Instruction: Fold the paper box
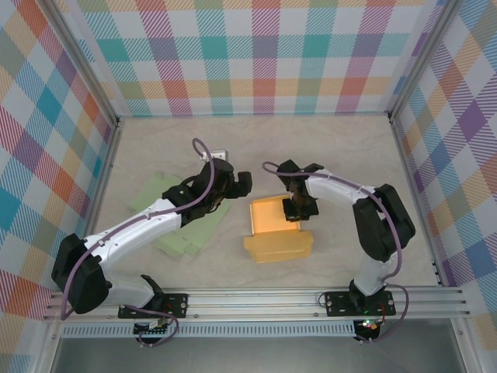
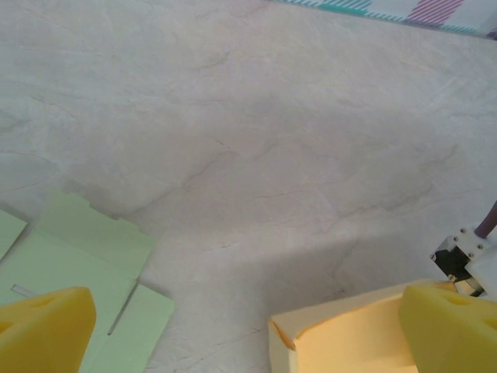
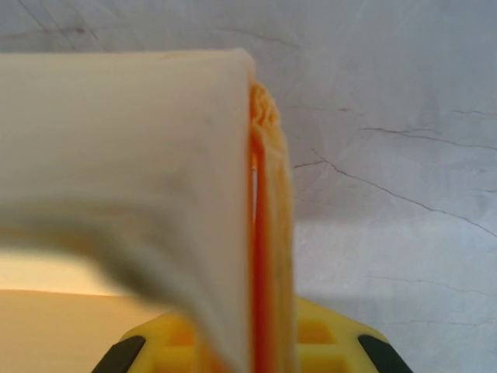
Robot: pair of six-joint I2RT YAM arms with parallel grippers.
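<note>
paper box [image 1: 278,233]: orange-yellow card, half folded, walls partly raised, lying on the bench [image 1: 349,148] | my left hand [image 1: 237,186]: fingers spread wide, box just to its right, not touching | my right hand [image 1: 295,208]: pinching the box's upright wall, seen edge-on

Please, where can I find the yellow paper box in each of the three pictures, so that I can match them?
Top external: the yellow paper box lies near the middle of the picture, slightly low.
Left wrist: its corner sits at the bottom edge, right of centre.
Right wrist: one wall stands edge-on in the middle, very close.
Shared landmark: the pale marbled table under the box.
</note>
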